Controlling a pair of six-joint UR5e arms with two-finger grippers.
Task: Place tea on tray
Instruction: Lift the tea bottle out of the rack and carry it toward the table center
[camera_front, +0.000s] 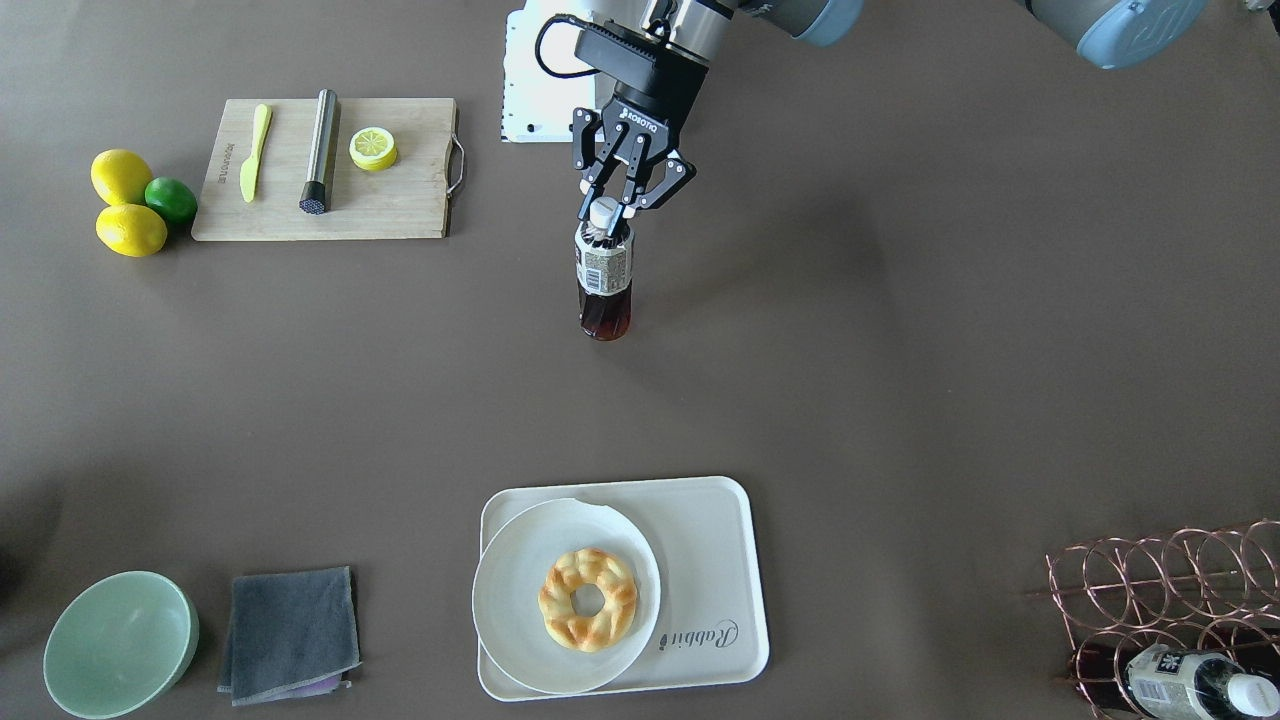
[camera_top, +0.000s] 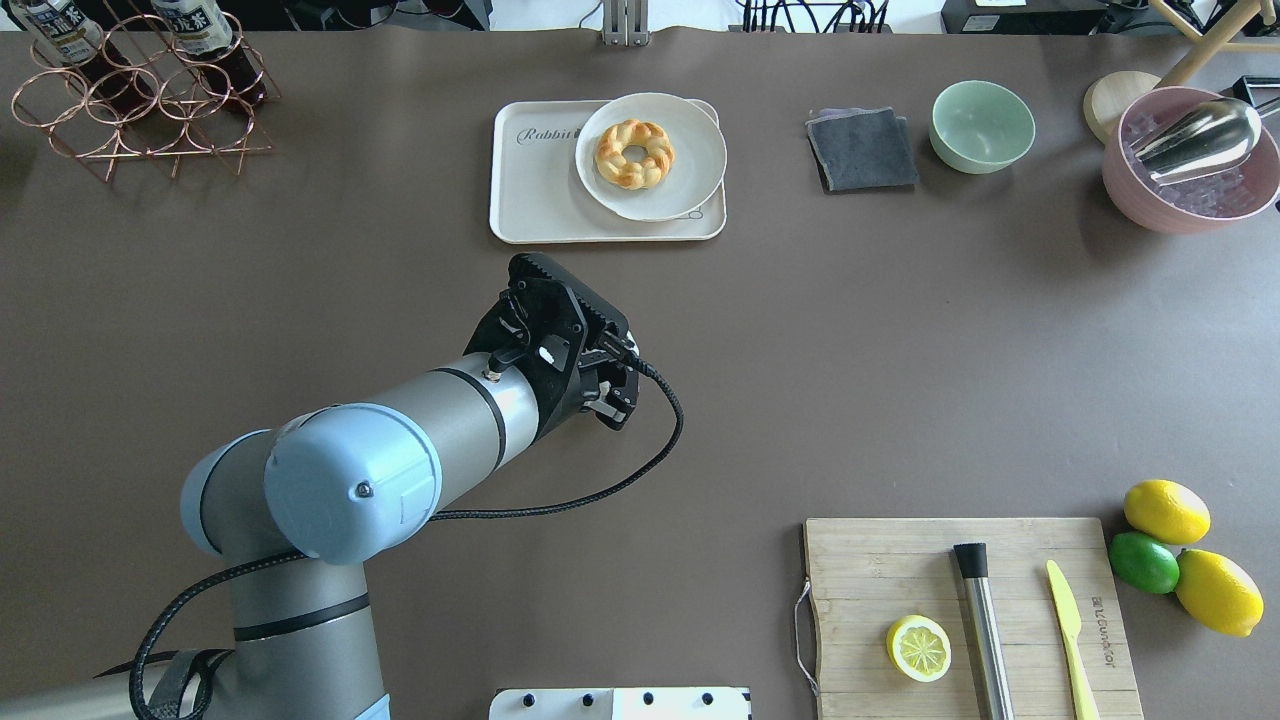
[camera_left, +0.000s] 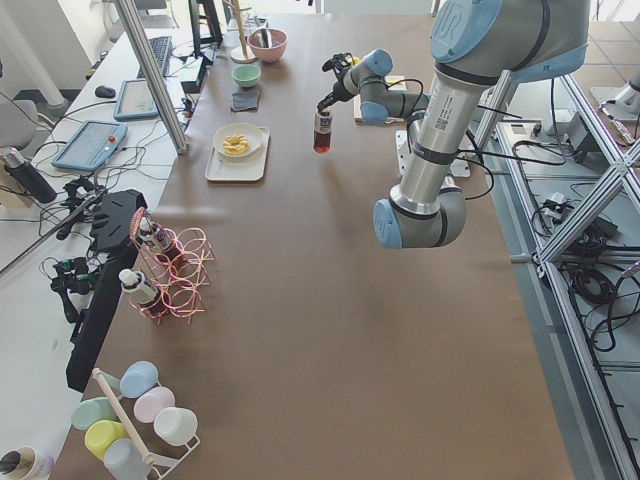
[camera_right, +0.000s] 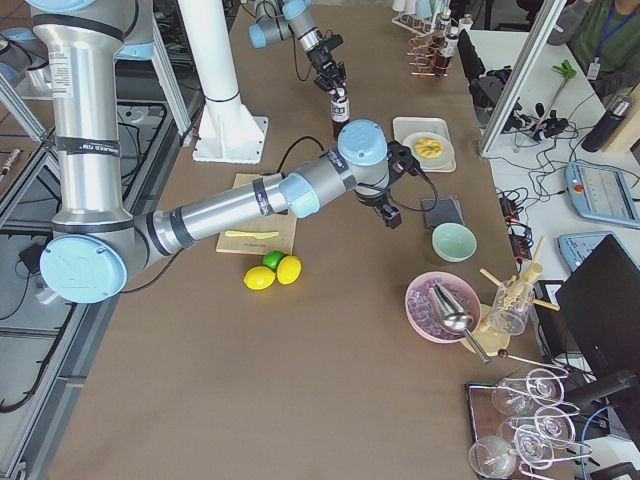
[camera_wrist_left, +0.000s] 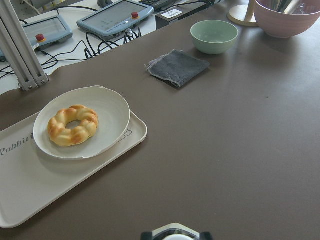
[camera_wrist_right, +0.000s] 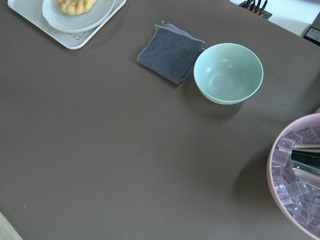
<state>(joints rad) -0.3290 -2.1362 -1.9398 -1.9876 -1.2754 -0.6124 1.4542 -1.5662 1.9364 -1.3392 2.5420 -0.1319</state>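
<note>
Left gripper (camera_front: 605, 208): clamped on the white cap and neck of the tea (camera_front: 605, 275). The bottle is upright over bare table (camera_front: 900, 400), well apart from the tray (camera_front: 715, 560). Tray: a plate (camera_front: 510, 590) with a doughnut (camera_front: 588, 598) fills the half on the robot's right (lettered half bare). Right gripper (camera_right: 390, 212): fingers wide open.

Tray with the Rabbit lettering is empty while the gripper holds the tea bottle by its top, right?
Not empty: the tray carries a white plate with a braided doughnut, clear in the front-facing view. The rest stands: the left gripper holds the tea bottle by its top.
</note>
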